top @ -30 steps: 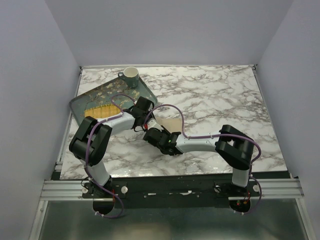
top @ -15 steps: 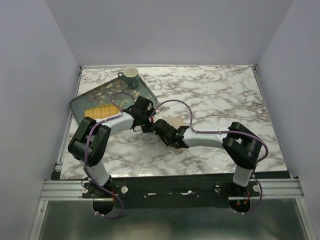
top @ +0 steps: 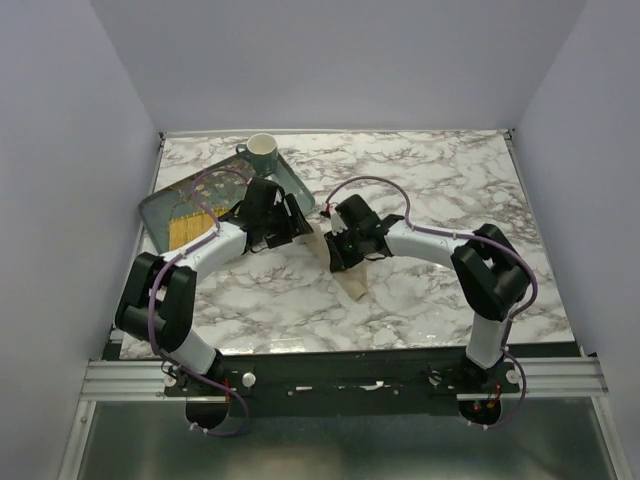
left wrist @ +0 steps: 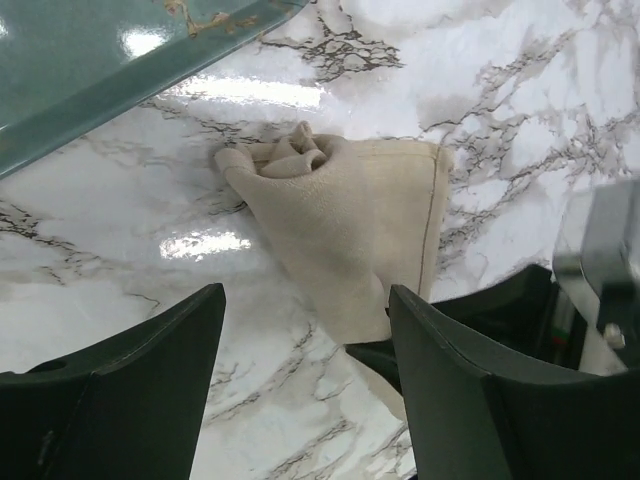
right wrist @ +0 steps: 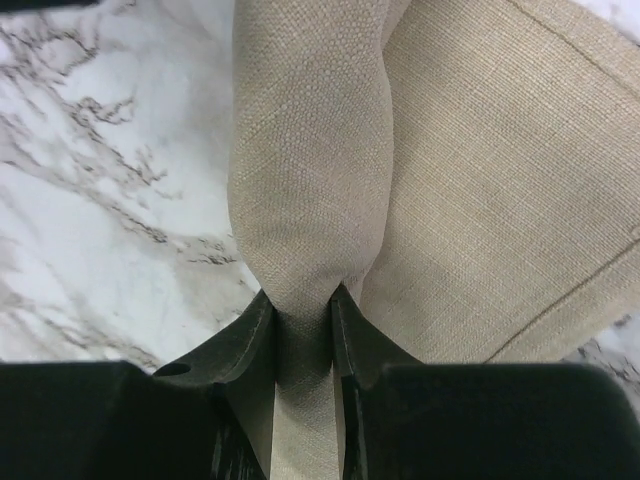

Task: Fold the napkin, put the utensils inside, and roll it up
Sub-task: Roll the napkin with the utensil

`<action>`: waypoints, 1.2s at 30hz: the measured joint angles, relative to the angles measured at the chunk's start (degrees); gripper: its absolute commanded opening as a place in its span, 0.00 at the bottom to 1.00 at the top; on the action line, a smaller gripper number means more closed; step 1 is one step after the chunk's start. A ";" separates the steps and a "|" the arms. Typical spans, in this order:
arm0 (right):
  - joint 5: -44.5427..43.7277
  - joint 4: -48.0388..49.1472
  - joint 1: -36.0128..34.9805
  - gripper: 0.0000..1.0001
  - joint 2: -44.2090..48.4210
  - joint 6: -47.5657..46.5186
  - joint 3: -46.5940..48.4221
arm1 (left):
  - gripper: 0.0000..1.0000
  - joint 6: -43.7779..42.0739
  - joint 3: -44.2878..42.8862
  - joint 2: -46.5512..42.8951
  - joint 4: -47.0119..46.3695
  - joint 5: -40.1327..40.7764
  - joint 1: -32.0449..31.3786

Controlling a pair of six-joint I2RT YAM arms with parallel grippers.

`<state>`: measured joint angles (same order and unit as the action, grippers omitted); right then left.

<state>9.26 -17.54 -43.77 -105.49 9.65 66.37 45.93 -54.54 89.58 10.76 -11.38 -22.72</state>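
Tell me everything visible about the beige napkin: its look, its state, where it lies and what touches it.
The napkin is a plain beige cloth of coarse weave with a stitched hem. It lies on the marble table near a corner of the teal tray, apart from it, folded over and gathered long, one end crumpled into a small bunch. The right hand pinches a gathered fold of it. The left hand stands open over it and holds nothing.

One beige napkin [top: 347, 272], one teal tray [top: 160, 203], one cup [top: 262, 152] and one yellow sheet [top: 186, 228] are in view. There is one marble desk [top: 450, 180]. Two robot arms reach over it, the left arm [top: 215, 245] and the right arm [top: 430, 240].
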 measured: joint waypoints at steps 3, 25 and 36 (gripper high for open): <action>9.62 -0.70 3.74 0.22 -2.43 0.35 1.88 | 0.71 -0.26 0.00 -0.92 -0.31 -0.42 -0.02; 46.31 6.88 17.57 0.24 -7.56 8.70 -8.87 | 0.49 2.56 -2.12 6.86 -7.48 -9.18 -8.00; 46.56 11.87 17.57 0.29 -6.14 14.03 -12.35 | 0.47 4.94 -2.19 10.36 -11.30 -10.43 -9.66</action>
<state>55.81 -5.67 -26.20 -111.63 23.68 54.02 50.87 -56.73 99.94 -0.54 -21.80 -32.38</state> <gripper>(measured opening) 0.299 0.479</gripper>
